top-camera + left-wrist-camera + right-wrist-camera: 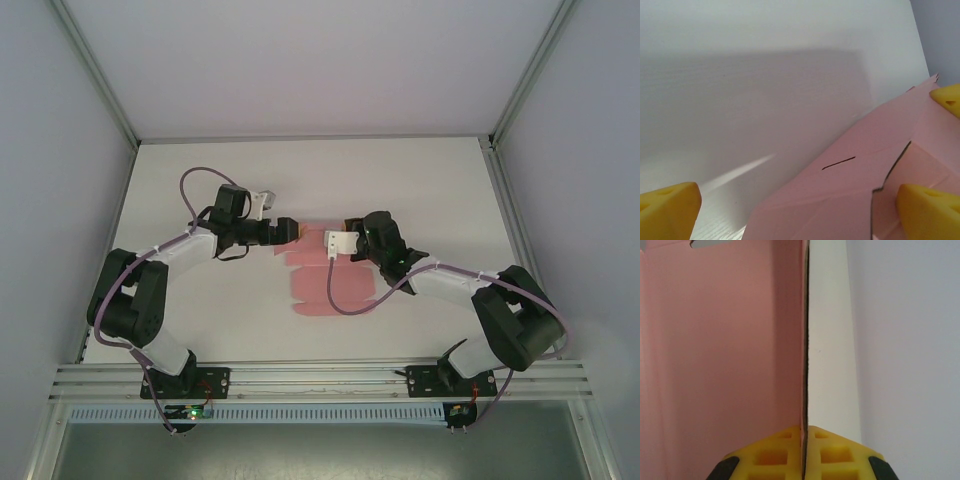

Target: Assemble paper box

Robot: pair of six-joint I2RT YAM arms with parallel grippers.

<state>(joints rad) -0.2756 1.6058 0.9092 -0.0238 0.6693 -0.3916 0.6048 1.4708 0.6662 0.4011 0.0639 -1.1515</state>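
**Overhead view.** The paper box (330, 288), a pink die-cut sheet with flaps and creases, is partly folded near the middle of the white desk (420, 180), its far end raised off it. Its long axis runs from the near side towards the far side. Both arms reach inward over its far end. The left gripper (289, 231) comes in from the left and the right gripper (804, 452) from the right, so the far edge of the sheet sits between them. A purple cable (335, 295) from the right arm loops across the pink card.

**Left wrist view.** The jaws of the left gripper stand wide apart. One yellow pad (667, 210) hangs over bare desk, and the other is over the pink sheet at the lower right. Contact with the card cannot be told. The sheet occupies the lower right corner and shows a short dark slit (838, 163) and a stepped cut edge (890, 175) between two panels.

**Right wrist view.** The jaws of the right gripper are pressed together on the card's edge. The card is seen edge-on as a thin dark line rising straight up from between the yellow pads. A broad pink panel extends to the left of that line. To its right are the white desk surface and a grey wall (910, 340).
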